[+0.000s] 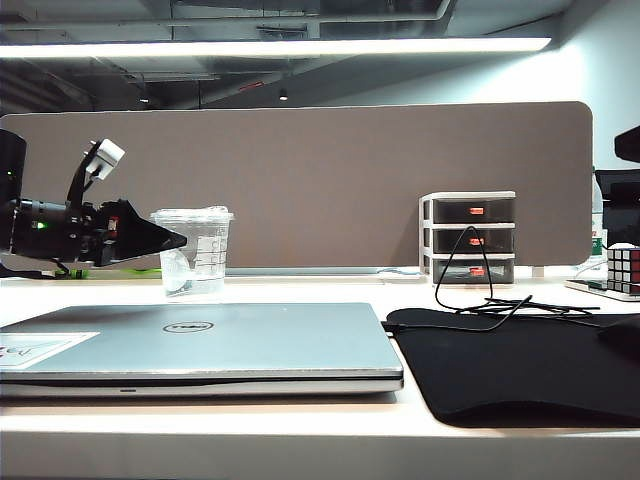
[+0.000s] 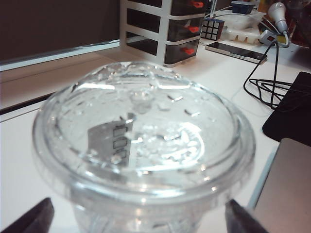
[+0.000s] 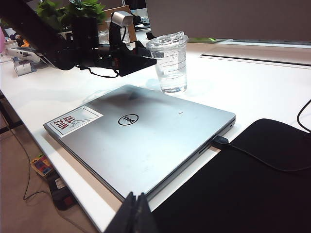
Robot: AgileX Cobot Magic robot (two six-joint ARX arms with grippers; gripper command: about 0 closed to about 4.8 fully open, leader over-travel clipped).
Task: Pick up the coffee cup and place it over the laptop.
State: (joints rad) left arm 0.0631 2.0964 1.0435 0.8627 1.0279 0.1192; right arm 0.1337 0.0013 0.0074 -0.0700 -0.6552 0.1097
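1. The coffee cup (image 1: 194,251) stands on the worktop (image 1: 330,288) just behind the closed laptop (image 1: 200,345), at its 12 o'clock. The left gripper (image 1: 172,241), jaws spread wide, straddles the cup near its lid; squeezing that high could crush the thin plastic or pop the lid.
2. Lifting too low risks clipping the laptop's edge.
3. The right gripper (image 3: 135,213), jaws pressed together, hangs idle at the laptop's 4 o'clock.

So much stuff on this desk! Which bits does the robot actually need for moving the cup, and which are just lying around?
Needed:
coffee cup
laptop
left pincer, open around the cup

Lying around:
black mat
small drawers
puzzle cube
black cable
phone
right pincer, shut, near the laptop's edge
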